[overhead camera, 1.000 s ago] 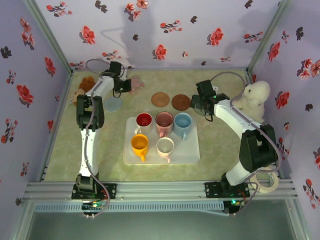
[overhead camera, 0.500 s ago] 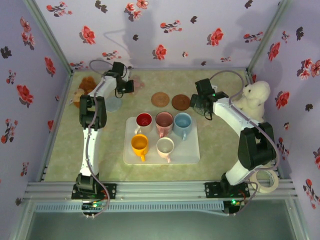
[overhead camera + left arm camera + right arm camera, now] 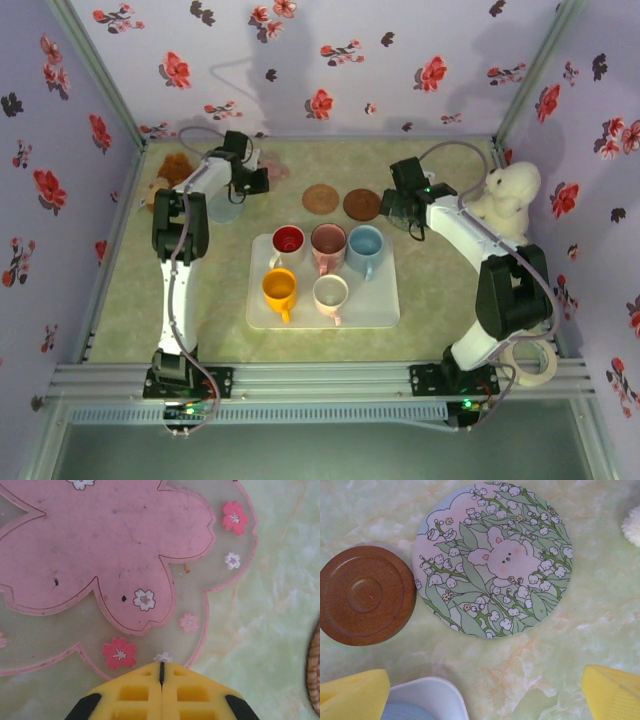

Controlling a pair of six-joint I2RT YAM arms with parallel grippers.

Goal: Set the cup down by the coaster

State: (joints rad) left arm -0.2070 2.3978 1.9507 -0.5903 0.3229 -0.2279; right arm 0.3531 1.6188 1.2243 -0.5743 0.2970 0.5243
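Your right gripper (image 3: 485,700) stands wide open and holds nothing, poised over the far right of the worktop (image 3: 130,300) above a round bunny coaster (image 3: 492,560), with a brown wooden coaster (image 3: 365,595) just beside it. The blue cup (image 3: 365,243) sits in the far right corner of the white tray (image 3: 385,305), near that gripper on its near side; from the right wrist its rim is cut off at the bottom edge. Your left gripper (image 3: 161,667) is closed on nothing, tips at the rim of a pink flower coaster (image 3: 100,555) toward the far left corner; whether they touch it is unclear.
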